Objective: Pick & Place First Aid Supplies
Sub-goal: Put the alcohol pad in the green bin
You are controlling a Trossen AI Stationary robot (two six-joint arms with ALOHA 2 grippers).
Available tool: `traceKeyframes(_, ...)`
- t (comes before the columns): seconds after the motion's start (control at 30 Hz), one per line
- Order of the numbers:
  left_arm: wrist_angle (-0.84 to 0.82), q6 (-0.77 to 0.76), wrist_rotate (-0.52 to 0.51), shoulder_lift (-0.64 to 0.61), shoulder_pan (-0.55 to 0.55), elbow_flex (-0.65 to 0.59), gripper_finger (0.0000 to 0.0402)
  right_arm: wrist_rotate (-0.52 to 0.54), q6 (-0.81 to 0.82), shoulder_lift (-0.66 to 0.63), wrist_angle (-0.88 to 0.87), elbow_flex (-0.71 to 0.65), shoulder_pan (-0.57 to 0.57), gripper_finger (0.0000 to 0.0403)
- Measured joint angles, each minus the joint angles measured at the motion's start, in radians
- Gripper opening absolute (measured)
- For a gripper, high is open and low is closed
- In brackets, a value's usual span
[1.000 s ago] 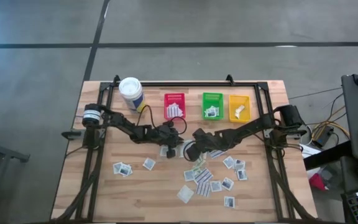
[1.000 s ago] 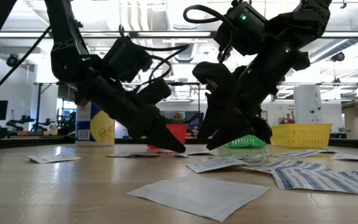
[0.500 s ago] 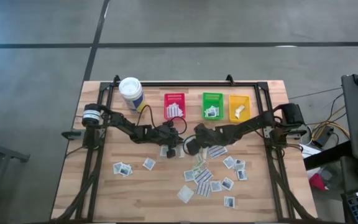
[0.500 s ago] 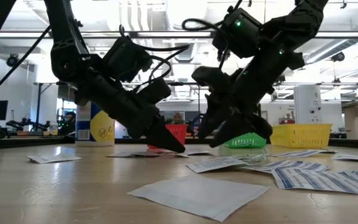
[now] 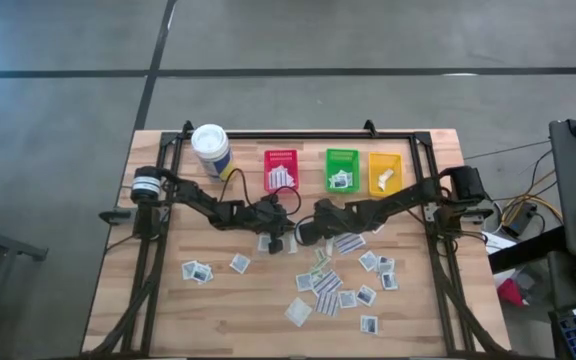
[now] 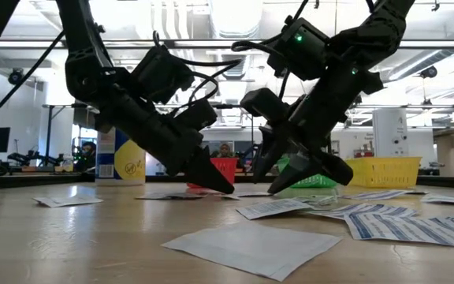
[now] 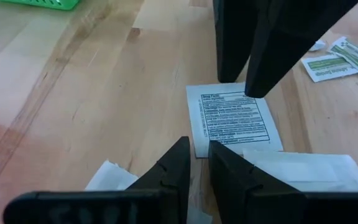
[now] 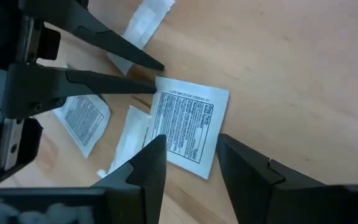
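One square white packet with dark print [image 7: 232, 121] [image 8: 188, 124] lies flat on the wood at mid-table, between my two grippers. My left gripper [image 7: 196, 149] [image 5: 280, 240] slants down from the table's left. Only a narrow gap separates its fingertips, which stand on either side of the packet's near corner [image 7: 196, 154]. My right gripper [image 8: 191, 140] [image 5: 301, 237] is open and slants down from the right, its tips at the packet's opposite edge [image 7: 241, 87]. Other white packets [image 5: 333, 285] lie scattered on the near half of the table. My left gripper has its fingertips [image 8: 156, 89] at the packet's corner [image 8: 161, 81], low on the table; I cannot tell whether they touch it. My right gripper straddles the packet with both fingers [image 7: 253, 90] down at its edge; I cannot tell whether they touch it. The packet lies flat.
Red [image 5: 281, 170], green [image 5: 341, 168] and yellow [image 5: 385, 172] bins stand in a row at the far edge, each holding packets. A white canister [image 5: 211, 150] stands to their left. An oblong white packet [image 7: 303, 165] and another [image 7: 107, 177] lie close beside the left fingers.
My right gripper has shifted a little toward the far edge and toward my left gripper. It has also tipped more steeply, with its tips staying low over the packet.
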Motion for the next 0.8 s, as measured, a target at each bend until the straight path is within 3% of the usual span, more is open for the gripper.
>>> traceKeyframes(0.37, -0.006, -0.033, 0.004, 0.0, 0.0, 0.0, 0.0065, -0.125, 0.108, 0.002, -0.004, 0.0, 0.002, 0.013)
traceKeyframes(0.8, -0.007, -0.073, 0.03, 0.002, -0.001, -0.001, 0.0065, -0.088, 0.221, 0.057, 0.048, -0.002, 0.005, 0.0127)
